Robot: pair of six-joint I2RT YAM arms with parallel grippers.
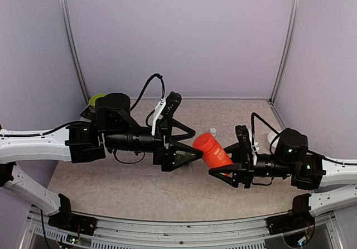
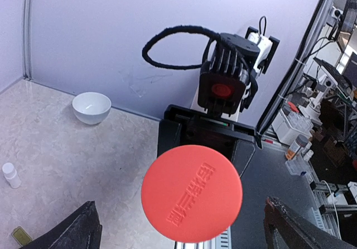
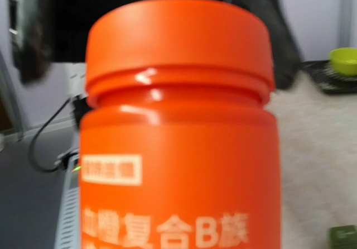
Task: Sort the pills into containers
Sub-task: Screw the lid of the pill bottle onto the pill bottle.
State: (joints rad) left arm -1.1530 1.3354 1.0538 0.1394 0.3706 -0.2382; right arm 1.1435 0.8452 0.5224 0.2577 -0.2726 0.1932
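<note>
Containers [image 3: 343, 236]: only a dark green corner shows, at 4 o'clock from the red bottle [image 3: 178, 137] in the right wrist view; it is probably the strip's end. Right gripper [image 1: 230, 158] clamps the bottle's body, with the cap [image 2: 191, 193] pointing to 10 o'clock in the top view. Left gripper [image 1: 196, 144] jaws stand wide, flanking the cap without contact.

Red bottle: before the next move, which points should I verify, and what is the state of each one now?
1. Right gripper holds red bottle: ok.
2. Left gripper open: ok.
3. Cap lies between the left fingers, untouched: ok.
4. Cap removed: not ok, it is on the bottle.
5. Containers have lids open: cannot tell, only a corner shows.
</note>
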